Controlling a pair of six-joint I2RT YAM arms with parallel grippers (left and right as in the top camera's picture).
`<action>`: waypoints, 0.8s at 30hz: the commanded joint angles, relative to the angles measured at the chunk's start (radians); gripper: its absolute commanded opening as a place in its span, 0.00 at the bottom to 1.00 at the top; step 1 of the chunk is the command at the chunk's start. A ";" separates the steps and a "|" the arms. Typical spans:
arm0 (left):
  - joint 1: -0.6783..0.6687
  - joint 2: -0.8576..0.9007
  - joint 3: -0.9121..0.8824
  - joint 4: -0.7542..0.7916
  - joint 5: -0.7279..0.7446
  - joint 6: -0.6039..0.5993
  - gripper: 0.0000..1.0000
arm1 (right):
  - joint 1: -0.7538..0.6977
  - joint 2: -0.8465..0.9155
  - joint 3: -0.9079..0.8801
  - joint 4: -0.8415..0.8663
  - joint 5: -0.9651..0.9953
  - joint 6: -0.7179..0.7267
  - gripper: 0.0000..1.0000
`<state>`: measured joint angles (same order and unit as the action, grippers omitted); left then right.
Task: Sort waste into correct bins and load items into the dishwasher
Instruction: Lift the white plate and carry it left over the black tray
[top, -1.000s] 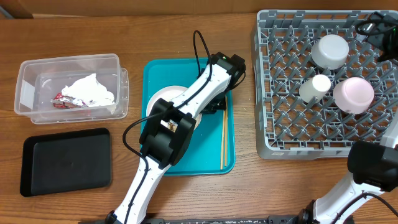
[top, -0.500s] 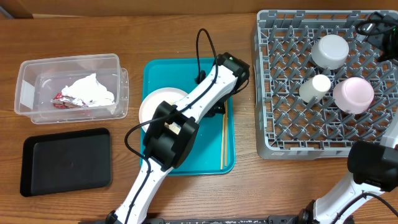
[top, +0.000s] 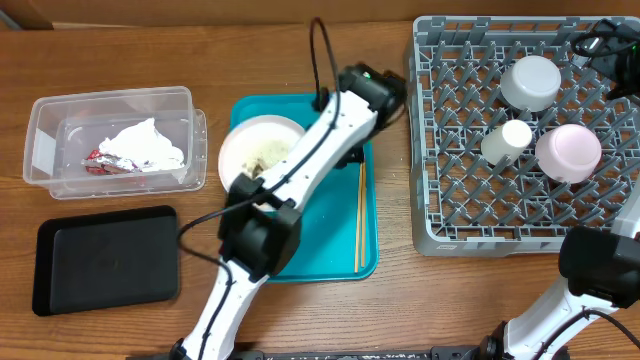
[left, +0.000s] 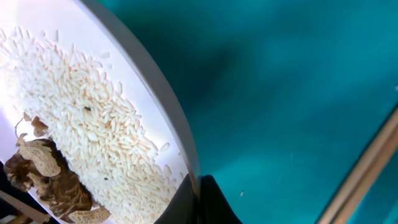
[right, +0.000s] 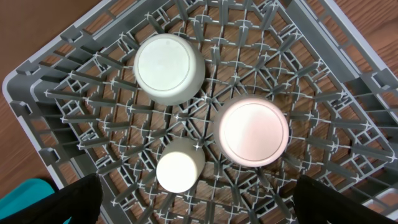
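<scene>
Overhead, I can see the left arm reaching across the teal tray in the middle of the wooden table. The round plate is over the left part of that tray, and its edge sticks out a little past the tray's left side. The plate is lifted.

Up close on the left wrist camera, the left pincer is pinched tight on the plate's rim. White rice is spread over the plate, and brown scraps sit in a clump beside it.

Two thin chopsticks lie side by side along the right side of the teal tray.

Far to the left is the clear tub with crumpled napkins and a bit of red inside. Just below it lies the flat black tray.

On the right is the big grey dish rack. A grey bowl, a white cup and a pink bowl all sit upside down on it, close together.

The right pincer hangs above the rack with its fingers spread wide and nothing between them.
</scene>
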<state>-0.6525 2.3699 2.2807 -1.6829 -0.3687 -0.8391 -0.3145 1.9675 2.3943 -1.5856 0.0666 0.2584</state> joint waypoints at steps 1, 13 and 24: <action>0.063 -0.144 0.029 -0.008 -0.061 0.021 0.04 | -0.001 0.000 0.001 0.005 -0.001 0.004 1.00; 0.343 -0.260 0.025 -0.007 0.076 0.142 0.04 | -0.001 0.000 0.001 0.005 -0.001 0.004 1.00; 0.529 -0.261 -0.015 -0.008 0.132 0.162 0.04 | -0.001 0.000 0.001 0.005 -0.001 0.004 1.00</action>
<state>-0.1600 2.1494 2.2837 -1.6844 -0.2375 -0.6987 -0.3141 1.9675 2.3943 -1.5864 0.0666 0.2581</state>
